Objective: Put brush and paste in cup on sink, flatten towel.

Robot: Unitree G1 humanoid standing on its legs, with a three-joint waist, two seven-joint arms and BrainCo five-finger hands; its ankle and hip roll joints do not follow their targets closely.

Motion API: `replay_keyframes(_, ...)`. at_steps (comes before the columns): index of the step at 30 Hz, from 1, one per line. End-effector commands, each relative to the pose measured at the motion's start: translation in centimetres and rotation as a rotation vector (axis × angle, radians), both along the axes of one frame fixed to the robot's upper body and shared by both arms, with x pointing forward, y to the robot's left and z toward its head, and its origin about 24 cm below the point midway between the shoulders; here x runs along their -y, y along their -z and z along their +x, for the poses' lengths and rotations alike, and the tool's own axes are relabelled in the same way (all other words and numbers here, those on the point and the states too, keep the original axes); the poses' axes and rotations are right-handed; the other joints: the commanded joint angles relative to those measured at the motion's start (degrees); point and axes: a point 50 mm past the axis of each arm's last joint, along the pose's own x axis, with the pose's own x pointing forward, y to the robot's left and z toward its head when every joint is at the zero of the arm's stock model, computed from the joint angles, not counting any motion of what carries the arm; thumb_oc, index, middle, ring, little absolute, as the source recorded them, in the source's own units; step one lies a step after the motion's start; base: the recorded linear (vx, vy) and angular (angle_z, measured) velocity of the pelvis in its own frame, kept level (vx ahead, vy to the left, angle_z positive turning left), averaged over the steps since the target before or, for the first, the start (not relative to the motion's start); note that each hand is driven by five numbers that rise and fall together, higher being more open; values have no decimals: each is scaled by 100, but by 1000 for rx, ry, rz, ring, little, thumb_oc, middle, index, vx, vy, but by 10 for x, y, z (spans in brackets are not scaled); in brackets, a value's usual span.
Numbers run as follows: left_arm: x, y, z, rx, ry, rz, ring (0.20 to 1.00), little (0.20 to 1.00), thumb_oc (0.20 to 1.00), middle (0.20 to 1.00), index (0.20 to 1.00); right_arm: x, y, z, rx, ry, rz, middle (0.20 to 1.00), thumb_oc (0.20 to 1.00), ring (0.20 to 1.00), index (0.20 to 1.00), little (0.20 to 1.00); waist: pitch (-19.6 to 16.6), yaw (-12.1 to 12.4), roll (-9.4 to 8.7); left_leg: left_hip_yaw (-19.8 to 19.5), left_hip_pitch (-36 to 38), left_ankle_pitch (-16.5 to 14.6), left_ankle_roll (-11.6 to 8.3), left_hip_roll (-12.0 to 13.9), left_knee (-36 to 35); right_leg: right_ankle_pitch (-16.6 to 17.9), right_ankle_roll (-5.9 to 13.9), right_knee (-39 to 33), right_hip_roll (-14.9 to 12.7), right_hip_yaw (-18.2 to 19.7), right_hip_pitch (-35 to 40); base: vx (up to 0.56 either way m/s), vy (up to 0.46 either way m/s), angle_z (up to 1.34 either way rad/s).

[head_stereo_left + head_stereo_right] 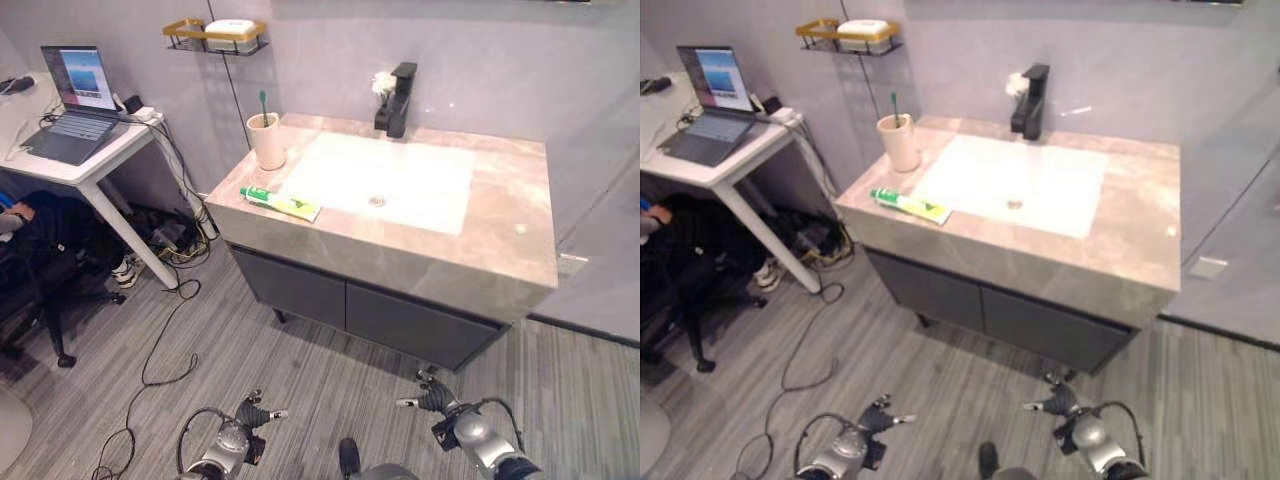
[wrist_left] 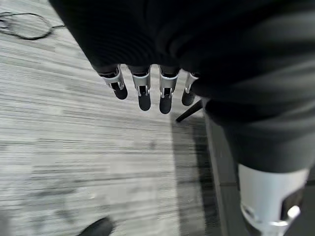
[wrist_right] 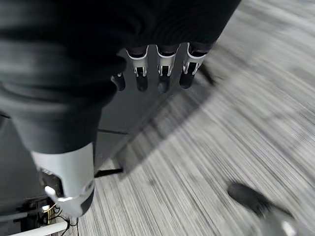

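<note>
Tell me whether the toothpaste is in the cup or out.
Out. The toothpaste lies flat on the counter's front left edge, apart from the cup, which holds the brush.

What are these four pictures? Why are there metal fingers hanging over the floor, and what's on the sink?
They come from a walking robot with two arms. Two pictures are its head's two eyes, looking down at a sink counter. The other two are cameras on its wrists, looking along each hand toward the grey floor. The left hand and right hand hang relaxed and hold nothing. On the counter stands a cup with a green toothbrush in it, and a toothpaste tube lies near the front edge. A black tap stands behind the white basin. A desk with a laptop is nearby.
</note>
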Motion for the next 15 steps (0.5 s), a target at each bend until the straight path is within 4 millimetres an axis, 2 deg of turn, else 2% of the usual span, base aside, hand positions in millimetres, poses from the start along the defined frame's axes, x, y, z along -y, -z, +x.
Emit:
replay_keyframes(1,-3,-10,18,65,29,28,1000,1000,1000,1000,1000,19,1,-11,-8,16,-73,1000,1000,1000,1000,1000,163,-89,-62,924,148,761,525,386,-2051,-121,948,192,-285,203,84,266,-23,16)
replay_keyframes(2,-4,-10,17,67,29,38,1000,1000,1000,1000,1000,19,1,-11,-5,19,-72,1000,1000,1000,1000,1000,134,-97,-51,1023,37,710,591,392,-2467,-156,989,202,-296,217,107,294,29,23)
replay_keyframes(4,-5,-9,15,64,17,44,1000,1000,1000,1000,1000,16,2,-12,-4,5,-68,1000,1000,1000,1000,1000,145,-102,5,925,-8,763,634,355,-3219,-270,1041,244,-291,301,165,260,73,-9)
replay_keyframes(5,-7,-8,13,58,8,47,1000,1000,1000,1000,1000,14,4,-15,-14,-9,-75,1000,1000,1000,1000,1000,165,-78,61,751,-20,929,618,360,-3739,-336,1051,269,-263,368,201,374,154,-39)
replay_keyframes(6,-8,-5,7,43,-1,49,1000,1000,1000,1000,1000,13,8,-19,-36,-25,-93,1000,1000,1000,1000,1000,203,5,142,314,-32,1285,560,437,-4420,-450,1078,286,-234,509,348,308,131,-43)
replay_keyframes(9,-8,-5,7,43,-1,49,1000,1000,1000,1000,1000,13,8,-19,-36,-25,-94,1000,1000,1000,1000,1000,193,7,147,314,-40,1304,558,441,-4439,-441,1074,287,-228,510,331,171,75,-66)
replay_keyframes(10,-13,-2,0,22,-30,53,1000,1000,1000,1000,1000,10,9,-21,-40,-45,-89,1000,1000,1000,1000,1000,183,75,198,-187,-37,1559,464,630,-4934,-606,1116,350,-227,806,455,399,179,-75)
replay_keyframes(12,-18,0,-6,7,-53,59,1000,1000,1000,1000,1000,10,8,-20,-38,-52,-90,1000,1000,1000,1000,1000,152,153,253,-712,13,1566,385,589,-5080,-729,1140,418,-209,1083,525,396,213,-91)
replay_keyframes(14,-19,0,-6,7,-57,63,1000,1000,1000,1000,1000,12,8,-20,-39,-41,-89,1000,1000,1000,1000,1000,103,148,348,-797,-55,1637,295,623,-5148,-818,1198,476,-281,1183,583,272,241,-109)
replay_keyframes(15,-19,1,-7,6,-58,65,1000,1000,1000,1000,1000,13,8,-20,-39,-38,-90,1000,1000,1000,1000,1000,80,139,382,-699,-31,1524,348,611,-5087,-914,1241,529,-347,1233,631,250,282,-70)
